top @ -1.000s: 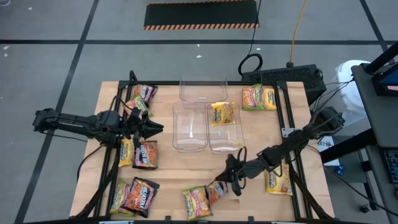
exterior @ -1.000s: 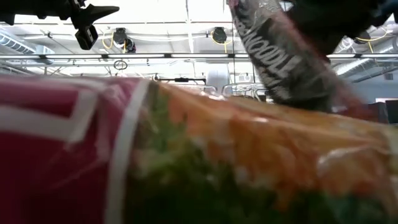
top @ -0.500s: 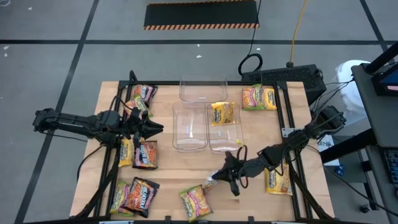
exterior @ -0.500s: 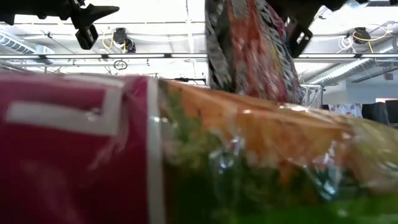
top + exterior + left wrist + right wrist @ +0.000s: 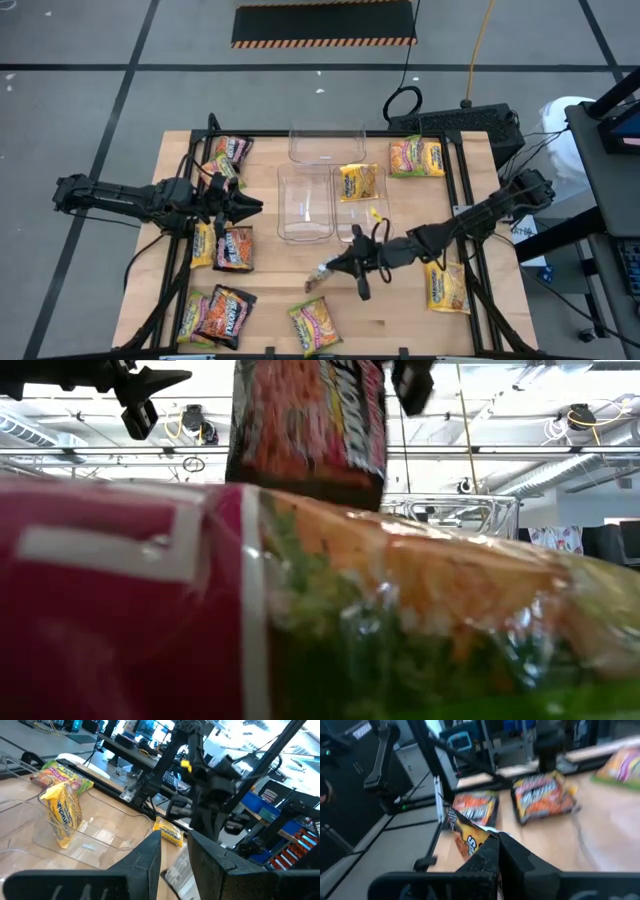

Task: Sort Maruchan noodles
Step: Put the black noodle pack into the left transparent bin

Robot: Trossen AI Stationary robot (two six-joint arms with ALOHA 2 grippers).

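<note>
My right gripper (image 5: 346,268) hangs over the table's near middle, shut on a dark brown and orange Maruchan packet (image 5: 321,276), which also shows in the low view (image 5: 305,425). A pink-green packet (image 5: 314,325) lies flat near the front edge and fills the low view (image 5: 300,610). A yellow packet (image 5: 358,182) leans inside a clear bin (image 5: 361,232). More packets lie flat at the left (image 5: 233,248) and near left (image 5: 218,315). My left gripper (image 5: 250,206) waits open over the table's left side. My right gripper pinches one end of the brown-orange packet (image 5: 476,843) between its two fingers (image 5: 506,849). The fingers come nearly level from the table's right side. The packet hangs below and beyond the fingertips, upright and clear of the table (image 5: 305,470).
Two more clear bins stand at the middle (image 5: 305,205) and the far middle (image 5: 327,143). A pink-green packet (image 5: 416,157) lies at the far right, and a yellow one (image 5: 447,290) at the near right. A dark frame rail (image 5: 462,215) runs along the table's right side.
My right gripper has risen and gone toward the table's left and far edge, rolling as it went. The brown-orange packet has come up from beside the pink-green packet near the front edge and now hangs clear of the table.
</note>
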